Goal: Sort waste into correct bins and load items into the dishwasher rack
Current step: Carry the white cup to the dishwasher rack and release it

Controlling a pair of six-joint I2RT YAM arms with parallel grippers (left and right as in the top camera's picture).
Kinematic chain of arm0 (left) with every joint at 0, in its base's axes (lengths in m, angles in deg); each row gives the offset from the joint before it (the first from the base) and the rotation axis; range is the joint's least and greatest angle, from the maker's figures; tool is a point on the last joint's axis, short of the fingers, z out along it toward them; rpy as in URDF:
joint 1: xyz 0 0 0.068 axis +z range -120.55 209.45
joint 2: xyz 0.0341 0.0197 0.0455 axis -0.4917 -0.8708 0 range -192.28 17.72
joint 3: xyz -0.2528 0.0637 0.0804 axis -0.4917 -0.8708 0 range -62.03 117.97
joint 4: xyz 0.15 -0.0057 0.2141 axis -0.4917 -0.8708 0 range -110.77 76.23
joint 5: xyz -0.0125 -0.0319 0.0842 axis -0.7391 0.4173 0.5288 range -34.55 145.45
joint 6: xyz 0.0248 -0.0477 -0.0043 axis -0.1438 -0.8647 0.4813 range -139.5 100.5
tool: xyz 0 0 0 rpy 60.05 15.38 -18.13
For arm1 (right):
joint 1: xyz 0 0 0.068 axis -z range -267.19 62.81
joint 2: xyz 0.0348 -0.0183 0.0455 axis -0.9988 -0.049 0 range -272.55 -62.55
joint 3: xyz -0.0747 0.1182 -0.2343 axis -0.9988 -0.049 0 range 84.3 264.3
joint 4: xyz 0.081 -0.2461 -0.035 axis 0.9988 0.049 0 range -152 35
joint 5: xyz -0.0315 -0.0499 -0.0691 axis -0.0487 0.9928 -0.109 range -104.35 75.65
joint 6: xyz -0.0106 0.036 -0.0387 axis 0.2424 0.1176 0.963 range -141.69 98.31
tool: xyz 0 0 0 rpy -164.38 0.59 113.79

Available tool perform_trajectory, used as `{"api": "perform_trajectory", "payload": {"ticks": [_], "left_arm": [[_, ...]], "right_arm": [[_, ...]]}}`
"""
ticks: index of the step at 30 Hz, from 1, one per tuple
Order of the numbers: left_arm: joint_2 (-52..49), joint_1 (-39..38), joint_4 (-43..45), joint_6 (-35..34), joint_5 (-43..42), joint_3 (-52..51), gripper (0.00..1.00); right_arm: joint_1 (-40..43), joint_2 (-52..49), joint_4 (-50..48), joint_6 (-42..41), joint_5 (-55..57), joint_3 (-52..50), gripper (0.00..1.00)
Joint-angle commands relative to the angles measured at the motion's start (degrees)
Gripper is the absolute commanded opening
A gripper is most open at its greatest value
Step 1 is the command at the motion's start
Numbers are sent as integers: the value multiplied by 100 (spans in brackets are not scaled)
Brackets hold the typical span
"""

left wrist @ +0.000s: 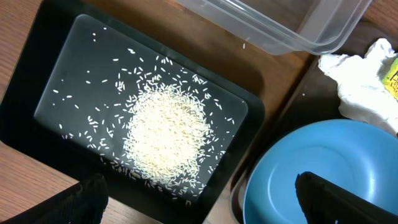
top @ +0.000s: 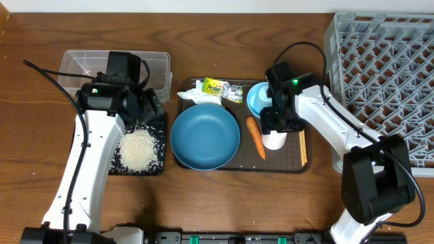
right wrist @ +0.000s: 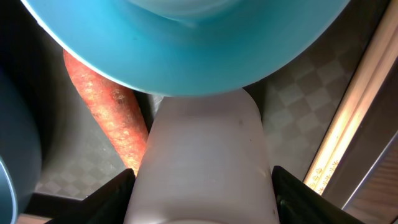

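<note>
White cup [right wrist: 205, 162] fills the gap between your right gripper's [right wrist: 203, 196] fingers [right wrist: 106, 199]. Both fingers sit against its sides, so you are closed on it. Just ahead of the fingers is the light-blue bowl [right wrist: 186, 43], and its rim overlaps the white cup's far end in the wrist view. The carrot [right wrist: 109, 112] lies close on the gripper's left, beside the white cup. The chopsticks [right wrist: 348, 118] lie a little off to its right. All of these rest on the brown tray [right wrist: 292, 106]. Further out on the gripper's right, past the chopsticks, stands the rack [top: 380, 68].

Your left gripper [left wrist: 205, 205] is spread wide with nothing between the fingers, and it hangs over the near edge of the black tray [left wrist: 25, 124]. The rice [left wrist: 165, 140] is heaped in that tray just ahead of the fingers, with loose grains scattered around it. Beyond the tray, further ahead of you, is the tub [left wrist: 292, 25]. The larger blue bowl [left wrist: 323, 168] sits under and ahead of your right-hand finger, just beside the black tray. Past the bowl, ahead and to the right, the tissue [left wrist: 357, 81] lies with the wrapper [left wrist: 392, 74] against it at the frame's edge.
</note>
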Motion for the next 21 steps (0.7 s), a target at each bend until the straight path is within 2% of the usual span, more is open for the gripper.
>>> {"api": "perform_trajectory", "payload": {"ticks": [1,3,6,16,21], "left_arm": [[20,20,-9,-55,48,61,99],[20,20,-9,-55,48,61,99],[20,20,-9,-55,48,61,99],[20,20,-9,-55,48,61,99],[20,20,-9,-55,48,61,99]], "right_arm": [[-81,-13,15,-33,-11,-39,62],[-79,7,83,-33,-13,-17,56],[-42,90,304,-35,-13,142,43],[509,1008,1008,175,-9,1023,43],[1272,1692,1043,564,-7,1294,41]]}}
